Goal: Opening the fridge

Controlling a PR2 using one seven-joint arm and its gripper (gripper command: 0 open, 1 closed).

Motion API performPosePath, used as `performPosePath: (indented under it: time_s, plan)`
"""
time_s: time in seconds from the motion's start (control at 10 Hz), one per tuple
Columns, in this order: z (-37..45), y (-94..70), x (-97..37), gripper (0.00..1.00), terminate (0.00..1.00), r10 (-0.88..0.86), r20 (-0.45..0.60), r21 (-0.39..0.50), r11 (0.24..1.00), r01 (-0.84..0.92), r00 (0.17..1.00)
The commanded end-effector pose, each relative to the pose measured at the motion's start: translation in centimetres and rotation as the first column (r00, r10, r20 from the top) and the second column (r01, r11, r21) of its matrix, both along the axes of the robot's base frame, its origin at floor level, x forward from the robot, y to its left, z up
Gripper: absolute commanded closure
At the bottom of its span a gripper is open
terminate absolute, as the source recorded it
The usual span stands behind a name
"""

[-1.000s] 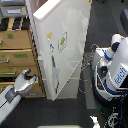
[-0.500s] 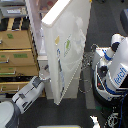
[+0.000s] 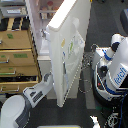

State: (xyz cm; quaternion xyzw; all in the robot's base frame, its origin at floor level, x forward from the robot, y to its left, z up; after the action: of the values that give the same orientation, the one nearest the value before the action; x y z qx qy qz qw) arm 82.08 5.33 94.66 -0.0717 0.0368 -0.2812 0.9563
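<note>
The tall white fridge (image 3: 42, 20) stands at the top middle of the exterior view with its large upper door (image 3: 67, 75) swung partly open, at an angle to the camera. A small green-figure sticker (image 3: 71, 46) shows on the door's outer face. The lit shelves inside show at the top. My grey arm (image 3: 34, 93) reaches up from the lower left. Its gripper (image 3: 48, 78) sits against the inner side of the door near its lower part. The fingers are too small and blurred to read. The lower drawers are partly hidden behind the door.
A tan wooden drawer cabinet (image 3: 17, 57) stands on the exterior view's left, right beside the fridge. A white-and-blue rounded robot body (image 3: 116, 70) with cables (image 3: 89, 75) stands on the exterior view's right, close to the open door's outer face.
The door has swung further open toward the exterior view's right. My arm has come up from the lower left and its gripper now rests by the door's inner side.
</note>
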Motion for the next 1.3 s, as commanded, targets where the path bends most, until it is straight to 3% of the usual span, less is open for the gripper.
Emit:
performPosePath:
  time_s: [0.1,0.5,0.6,0.7,0.8,1.0,1.1,1.2,1.3]
  plan:
    - [50.5,-37.5,-62.4,0.0,0.0,-0.754,0.41,0.019,0.57,0.822,0.513]
    - [55.9,-37.1,-75.3,0.0,0.0,-0.789,0.501,-0.082,0.365,0.927,0.355]
    - [57.3,-36.3,-77.4,0.0,0.0,-0.792,0.513,-0.151,0.296,0.943,0.33]
    - [59.7,-34.1,-81.0,0.0,0.0,-0.807,0.546,-0.254,0.098,0.962,0.226]
    - [61.1,-32.5,-82.3,0.0,0.0,-0.809,0.567,-0.318,-0.039,0.947,0.157]
    - [62.8,-29.8,-83.4,0.0,0.0,-0.775,0.629,-0.373,-0.232,0.899,0.061]
    - [63.2,-28.7,-84.4,0.0,0.0,-0.757,0.652,-0.376,-0.286,0.882,0.033]
    - [62.6,-28.8,-84.3,0.0,0.0,-0.753,0.657,-0.361,-0.279,0.89,0.031]
    - [58.7,-30.9,-78.9,0.0,0.0,-0.777,0.619,-0.373,-0.159,0.914,0.118]
